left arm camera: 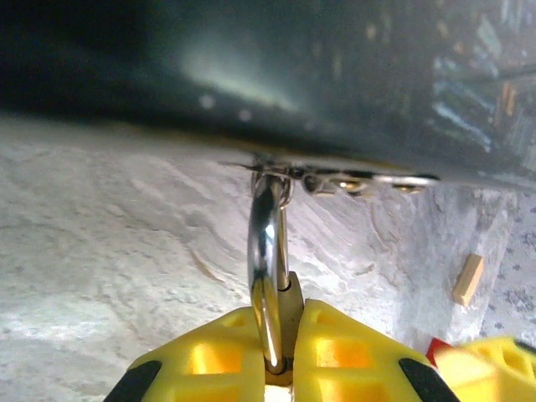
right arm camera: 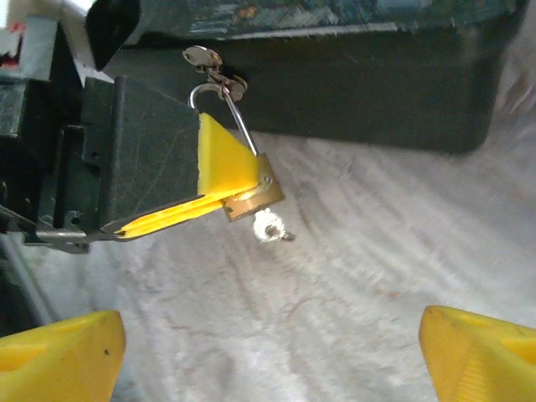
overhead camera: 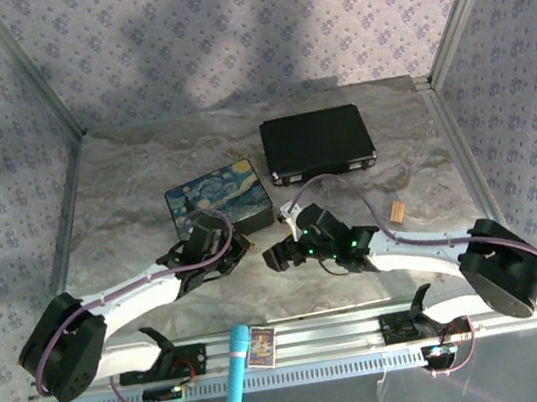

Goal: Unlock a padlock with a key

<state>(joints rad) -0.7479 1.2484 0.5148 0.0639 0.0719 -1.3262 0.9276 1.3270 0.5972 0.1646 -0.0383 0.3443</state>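
The padlock (right arm camera: 251,201) is hung from the clasp (right arm camera: 209,63) of the starry-night box (overhead camera: 218,200) and is pinched by the left gripper (left arm camera: 283,356), whose arm is stretched forward. The key (right arm camera: 270,226) is seated in the padlock's underside. The right gripper (right arm camera: 268,356) is angled inward toward it, its fingers spread wide and nothing held.

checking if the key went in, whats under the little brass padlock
The round head of a tiny silvery key sticks out below the small brass-yellow padlock. Its blade is hidden inside the lock; yellow fingers of the left gripper cover much of the body.
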